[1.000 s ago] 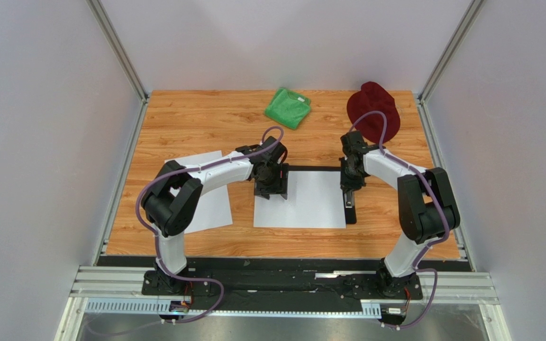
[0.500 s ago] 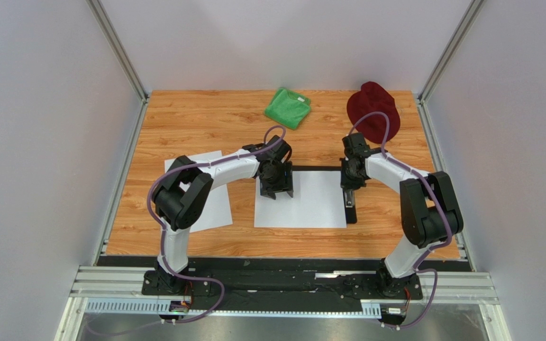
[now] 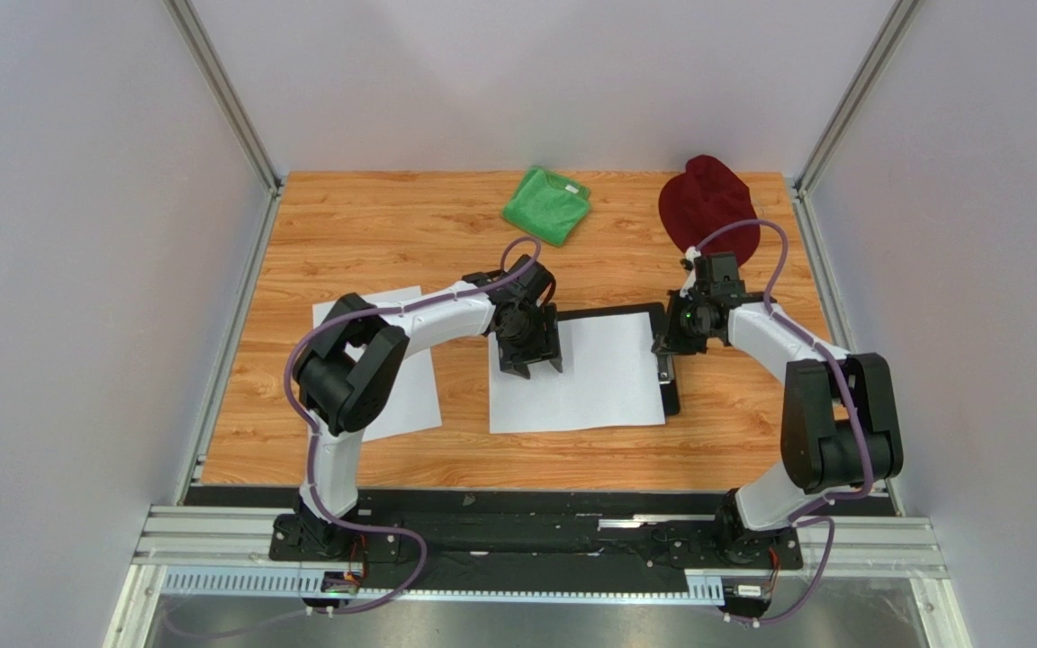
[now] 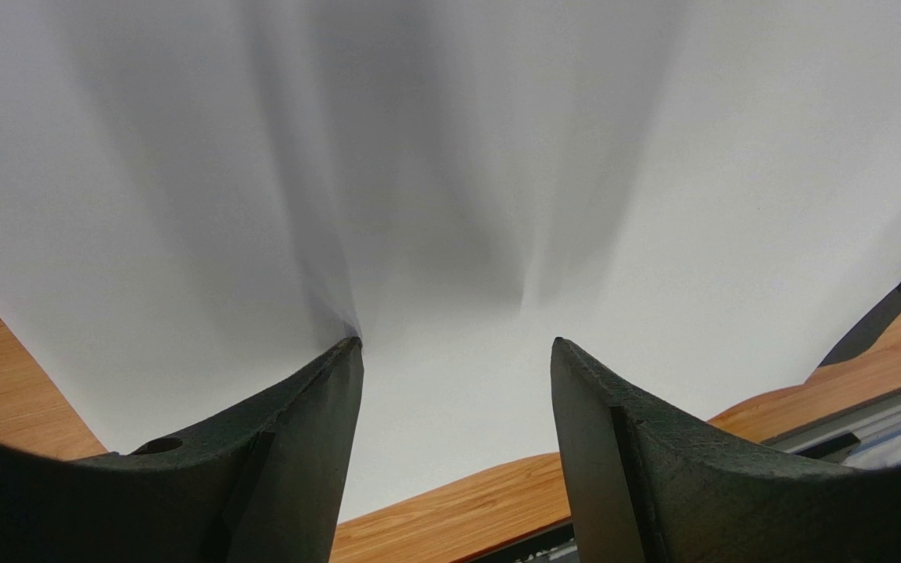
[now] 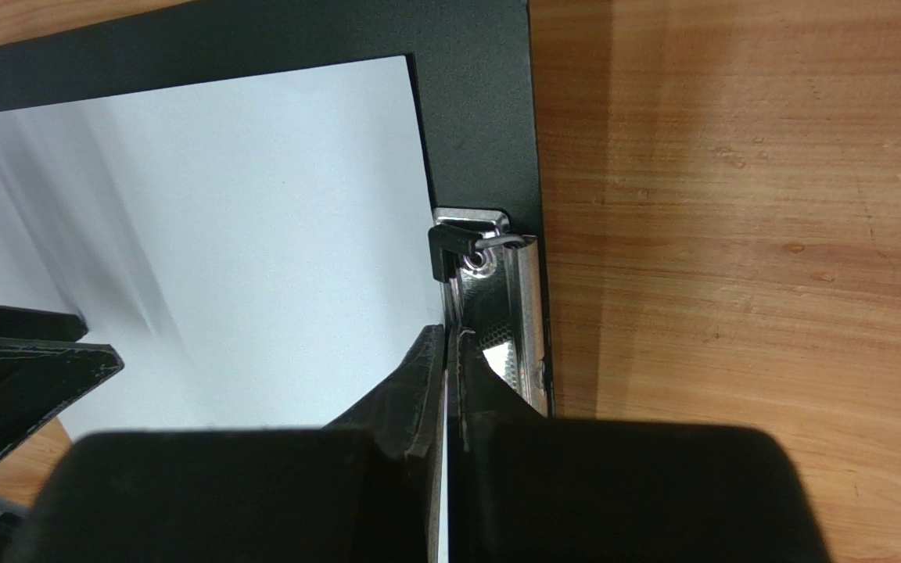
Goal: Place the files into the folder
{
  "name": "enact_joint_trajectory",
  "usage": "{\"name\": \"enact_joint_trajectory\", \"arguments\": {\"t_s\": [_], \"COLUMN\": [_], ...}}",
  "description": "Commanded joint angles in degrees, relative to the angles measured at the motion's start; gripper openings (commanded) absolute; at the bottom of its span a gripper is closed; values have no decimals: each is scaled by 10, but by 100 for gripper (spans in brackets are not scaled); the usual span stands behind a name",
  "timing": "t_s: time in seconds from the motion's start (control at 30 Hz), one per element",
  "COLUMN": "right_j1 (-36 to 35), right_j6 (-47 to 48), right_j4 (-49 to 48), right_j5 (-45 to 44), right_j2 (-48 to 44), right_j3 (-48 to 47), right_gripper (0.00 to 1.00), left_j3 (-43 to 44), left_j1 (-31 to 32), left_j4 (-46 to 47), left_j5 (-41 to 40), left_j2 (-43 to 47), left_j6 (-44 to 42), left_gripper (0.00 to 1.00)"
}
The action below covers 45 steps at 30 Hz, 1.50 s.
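The left gripper (image 4: 455, 346) has its fingers (image 4: 303, 446) spread apart, both tips set down on a white sheet (image 4: 479, 153), which shows soft creases running away from them. The right gripper (image 5: 449, 340) has its fingers pressed together on a thin upright metal tab of the silver clip (image 5: 502, 305) at the short right end of the folder (image 5: 479, 117). The sheet's right edge comes just beside the clip's base, and whether it is tucked beneath cannot be told. The sheet lies on the folder and covers most of it, leaving black strips along the far edge and the clip end. The folder's left end is hidden under the paper. Seen from above, the folder's long axis runs left to right across the table (image 5: 749, 235), clip toward the right arm, and it is turned slightly out of square with the table's edges. Bare wood lies right of the clip and along the near side of the sheet as far as the front rail. A second sheet (image 3: 409, 392) lies flat by itself to the left, partly under the left arm and near the table's left edge, apart from the folder. At the far edge sit a green cloth, apart from both grippers, and a dark red hat (image 3: 703, 203), close to the right gripper's body.
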<state>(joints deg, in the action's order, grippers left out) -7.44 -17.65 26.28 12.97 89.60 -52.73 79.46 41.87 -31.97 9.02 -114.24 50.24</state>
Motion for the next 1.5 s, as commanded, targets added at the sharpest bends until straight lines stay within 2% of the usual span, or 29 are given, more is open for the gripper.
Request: {"name": "enact_joint_trajectory", "arguments": {"t_s": [0.0, 0.27, 0.6, 0.73, 0.87, 1.0, 1.07, 1.13, 1.23, 1.47], "right_j1": [5, 88, 91, 90, 90, 90, 90, 90, 91, 103], "right_j6": [-16, -62, -67, -63, -44, -32, -32, -28, -27, -43], "right_j4": [-39, -99, -109, -101, -72, -69, -71, -71, -73, -96], "right_j5": [113, 246, 254, 231, 175, 163, 164, 161, 165, 222], "right_j2": [-16, -15, 14, 16, 11, 14, 15, 14, 11, 8], "right_j3": [15, 56, 64, 63, 54, 53, 54, 54, 54, 62], "right_gripper": [0, 0, 0, 0, 0, 0, 0, 0, 0, 0], "left_j3": [-2, -19, 2, 12, -1, -6, -3, -1, -8, -121], "left_j1": [2, -14, -23, -21, -21, -21, -21, -23, -39, -112], "left_j4": [10, 9, -3, -2, -13, -15, -21, -35, -53, -33], "left_j5": [-3, -1, 20, 29, -21, -21, -16, -16, -14, 21], "left_j2": [-27, -25, -43, -49, -1, 59, 94, 117, 159, 212], "left_j6": [0, -8, -39, -34, -52, -86, -101, -112, -119, -117], "left_gripper": [69, 69, 69, 68, 70, 72, 75, 84, 86, 90]}}
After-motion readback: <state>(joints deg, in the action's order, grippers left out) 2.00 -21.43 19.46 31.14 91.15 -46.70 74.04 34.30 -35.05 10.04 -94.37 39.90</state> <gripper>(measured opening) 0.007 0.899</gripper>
